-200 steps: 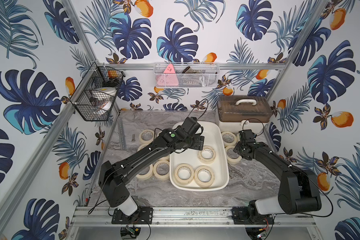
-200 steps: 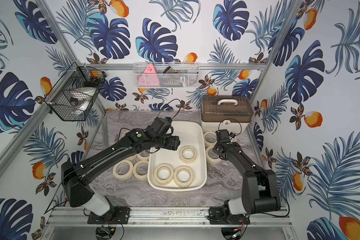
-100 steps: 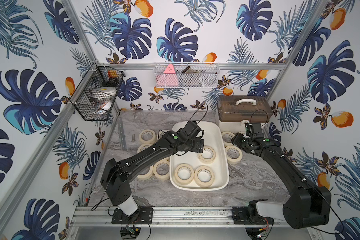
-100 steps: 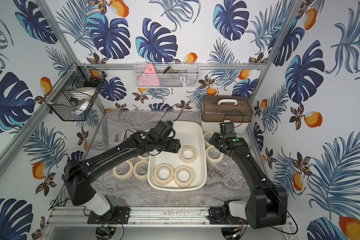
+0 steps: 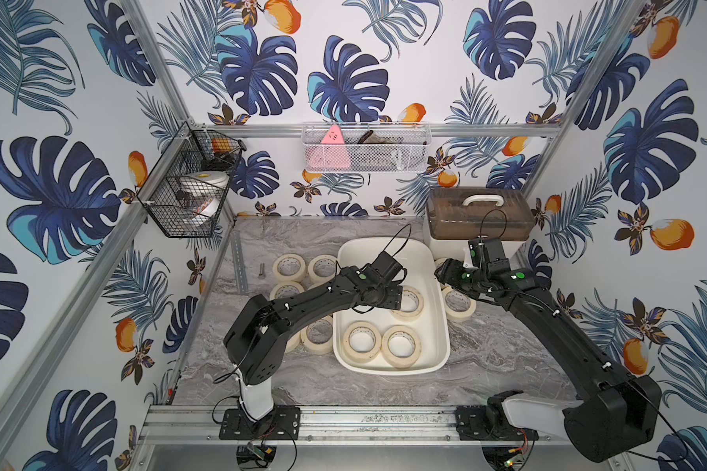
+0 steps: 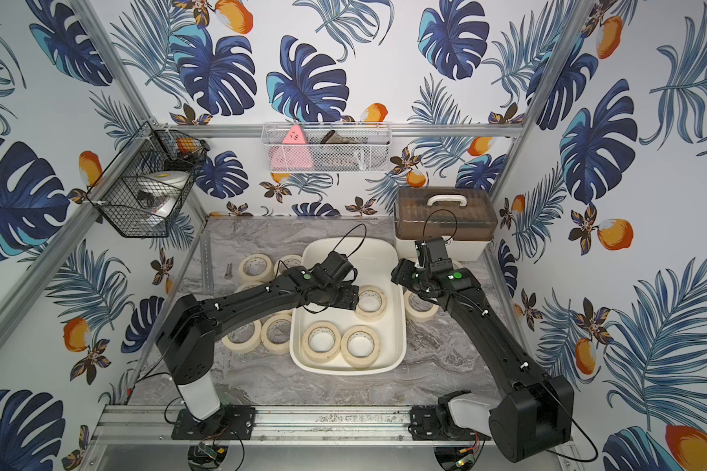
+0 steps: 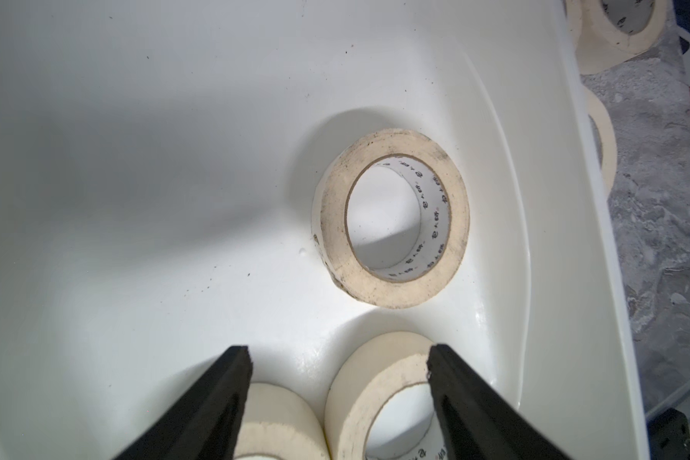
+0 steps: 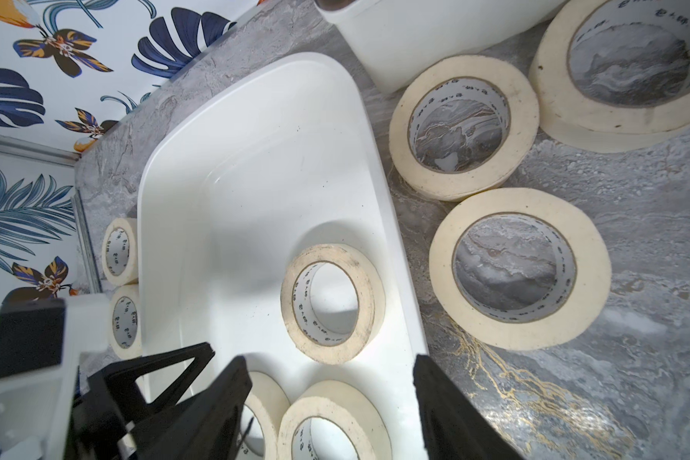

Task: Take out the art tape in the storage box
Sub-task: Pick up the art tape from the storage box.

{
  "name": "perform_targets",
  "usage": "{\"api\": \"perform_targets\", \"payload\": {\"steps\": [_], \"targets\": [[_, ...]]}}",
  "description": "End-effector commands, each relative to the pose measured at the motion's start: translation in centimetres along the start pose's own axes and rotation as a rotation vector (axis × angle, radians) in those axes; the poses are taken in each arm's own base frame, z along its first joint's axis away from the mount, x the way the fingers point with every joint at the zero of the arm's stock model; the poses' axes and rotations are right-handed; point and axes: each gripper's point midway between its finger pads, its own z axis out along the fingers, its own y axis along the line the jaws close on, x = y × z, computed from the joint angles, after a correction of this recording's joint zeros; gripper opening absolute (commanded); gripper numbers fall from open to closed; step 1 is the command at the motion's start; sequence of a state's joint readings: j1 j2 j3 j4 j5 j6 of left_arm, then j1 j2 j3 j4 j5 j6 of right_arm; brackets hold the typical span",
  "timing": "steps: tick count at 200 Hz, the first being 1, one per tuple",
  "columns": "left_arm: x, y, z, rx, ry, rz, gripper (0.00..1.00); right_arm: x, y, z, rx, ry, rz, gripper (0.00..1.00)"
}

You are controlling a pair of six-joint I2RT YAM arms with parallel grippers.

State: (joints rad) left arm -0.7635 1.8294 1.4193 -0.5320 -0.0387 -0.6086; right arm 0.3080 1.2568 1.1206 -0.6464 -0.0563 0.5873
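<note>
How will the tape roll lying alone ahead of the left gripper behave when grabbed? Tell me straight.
Probably stiff: the tape roll is a thick wound ring on a cardboard core. Likely light, being hollow in the middle. Lying flat on the glossy tub floor, it should slide, not roll, if the open left gripper nudges it.

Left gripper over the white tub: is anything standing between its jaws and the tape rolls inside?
Nothing visible does. The left gripper hangs with open jaws above the storage box, and the nearest art tape roll lies flat and uncovered right in front of them. The box has no lid.
</note>
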Motion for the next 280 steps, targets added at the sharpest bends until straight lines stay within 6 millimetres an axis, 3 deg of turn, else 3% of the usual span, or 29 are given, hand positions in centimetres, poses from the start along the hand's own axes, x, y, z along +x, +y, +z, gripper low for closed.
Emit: {"api": "perform_targets", "payload": {"steps": [1,88,127,149,207,280], "targets": [[-0.9,-0.1,1.4,-0.002,-0.031,-0.032,0.74,-0.1,0.1,-0.6,0.018,-0.003,-0.002,0.68],[-0.8,0.3,7.3,-0.063,0.0,-0.04,0.65,-0.3,0.2,-1.8,0.027,-0.014,-0.034,0.68],[-0.6,0.4,9.2,-0.07,0.01,-0.051,0.53,0.0,0.1,-2.4,0.025,-0.008,-0.046,0.68],[-0.6,0.5,9.7,-0.085,0.013,-0.049,0.39,0.0,0.3,-2.6,0.013,-0.008,-0.05,0.68],[-2.3,0.4,7.5,-0.103,-0.037,-0.03,0.15,0.0,0.3,-2.9,0.018,-0.008,-0.076,0.67],[-4.1,-0.6,1.7,-0.136,-0.081,0.028,0.07,0.6,0.6,-3.2,0.01,0.009,-0.108,0.65]]}}
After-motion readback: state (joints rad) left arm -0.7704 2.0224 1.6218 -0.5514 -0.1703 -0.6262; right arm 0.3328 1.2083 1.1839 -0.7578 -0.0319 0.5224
